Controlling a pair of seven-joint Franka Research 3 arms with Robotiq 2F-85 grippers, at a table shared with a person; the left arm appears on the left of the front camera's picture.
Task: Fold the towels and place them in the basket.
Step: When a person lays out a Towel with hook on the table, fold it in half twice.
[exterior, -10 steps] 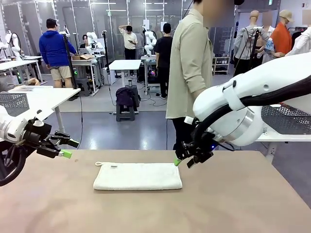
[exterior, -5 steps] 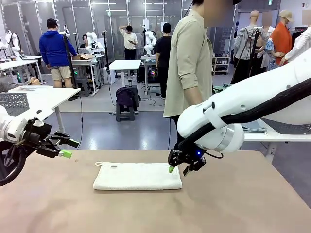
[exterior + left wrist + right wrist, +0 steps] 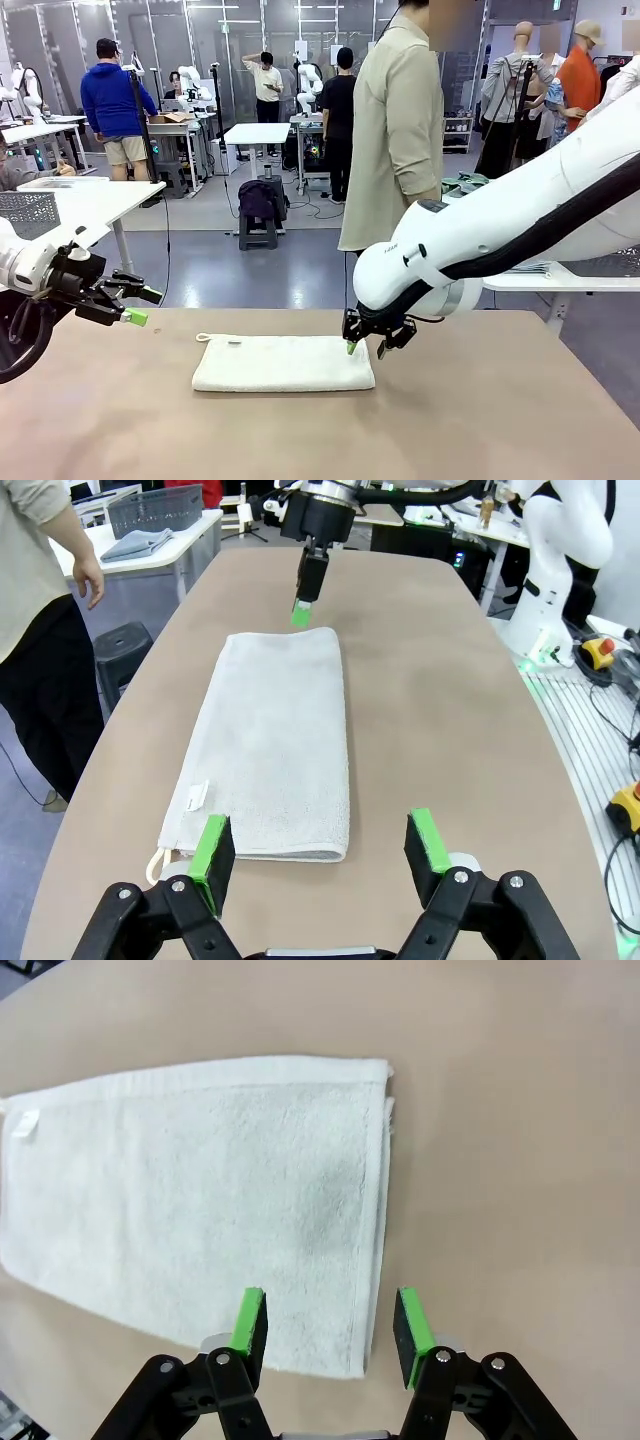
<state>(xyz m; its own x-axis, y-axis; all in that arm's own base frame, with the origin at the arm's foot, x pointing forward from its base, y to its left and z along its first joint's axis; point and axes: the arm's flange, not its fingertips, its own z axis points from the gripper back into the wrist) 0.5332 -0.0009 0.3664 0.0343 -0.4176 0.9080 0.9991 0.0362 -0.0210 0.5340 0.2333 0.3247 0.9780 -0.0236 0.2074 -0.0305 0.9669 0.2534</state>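
The off-white towel [image 3: 283, 363] lies folded flat on the brown table [image 3: 480, 420], its long axis running side to side. Its corner loop [image 3: 203, 338] and a small white label [image 3: 197, 796], too small to read, are at the end toward the robot's left. The right gripper [image 3: 365, 345] hangs at the towel's near right corner, fingers partly spread and empty; the left gripper [image 3: 135, 305] is spread wide, holding nothing, off the loop end.
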